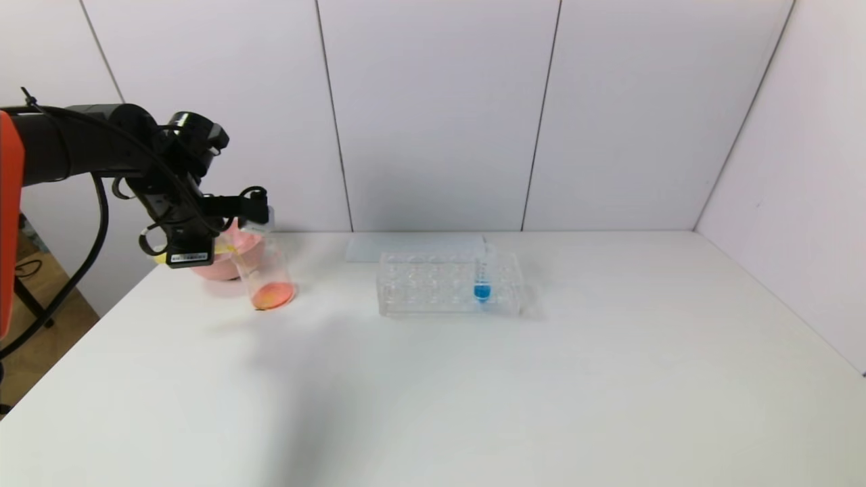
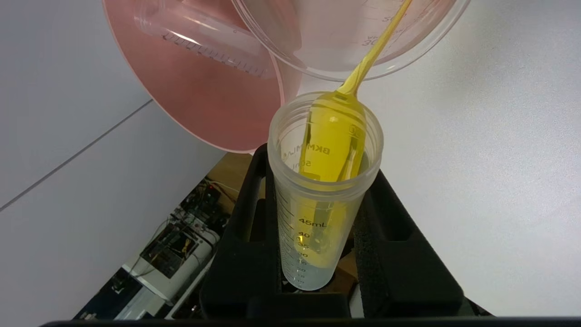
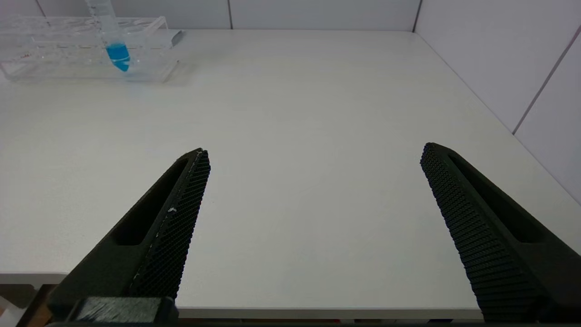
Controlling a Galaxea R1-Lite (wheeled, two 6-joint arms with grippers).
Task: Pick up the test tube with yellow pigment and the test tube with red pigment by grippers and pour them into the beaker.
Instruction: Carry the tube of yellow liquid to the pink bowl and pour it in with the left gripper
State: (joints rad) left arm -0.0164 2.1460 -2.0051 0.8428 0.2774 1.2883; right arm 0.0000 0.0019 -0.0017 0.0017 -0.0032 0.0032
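Clamping the test tube with yellow pigment (image 2: 324, 190) between its fingers, the left gripper (image 2: 317, 254) held it tipped over the beaker (image 1: 265, 274) — a thin yellow stream ran from the tube's mouth into it. The beaker, orange-red liquid at its bottom, stood on the table (image 1: 473, 379) before a pink bowl (image 2: 199, 95), where an empty tube (image 2: 204, 38) lay. The right gripper (image 3: 313, 181) hung wide open, holding nothing — near the table's front edge.

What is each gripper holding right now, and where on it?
Left gripper clamps the clear graduated test tube with yellow pigment around its body below the open rim. Right gripper is open, holding nothing.
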